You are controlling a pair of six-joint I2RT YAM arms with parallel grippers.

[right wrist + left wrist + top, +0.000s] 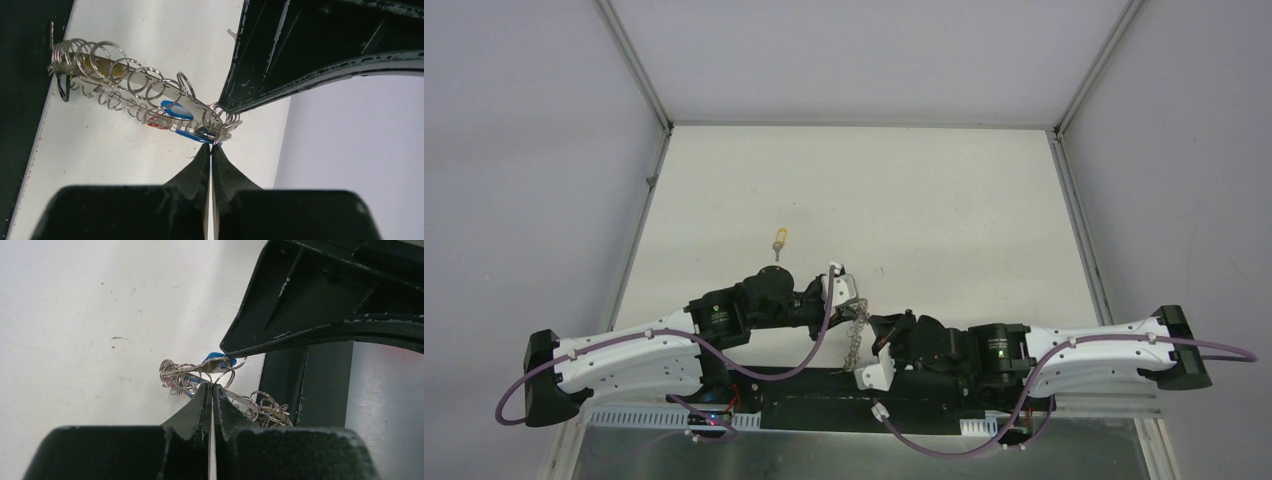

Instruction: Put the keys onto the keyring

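Note:
The keyring [854, 340] hangs as a floppy run of grey wire coils between my two grippers, near the table's front edge. My left gripper [212, 385] is shut on one coil of the keyring [175, 375]. My right gripper [212, 144] is shut on the blue head of a key [199, 135] right against the coils [115, 75]. In the left wrist view this blue key [215, 358] sits at the right gripper's fingertips, its blade lying into the rings. Red [157, 122] and another blue [177, 110] key head hang among the coils. A yellow-headed key [779, 240] lies loose farther back.
A black strip [824, 385] runs along the table's near edge under the arms. Grey walls with metal rails [639, 215] close in the white table on the left, right and back.

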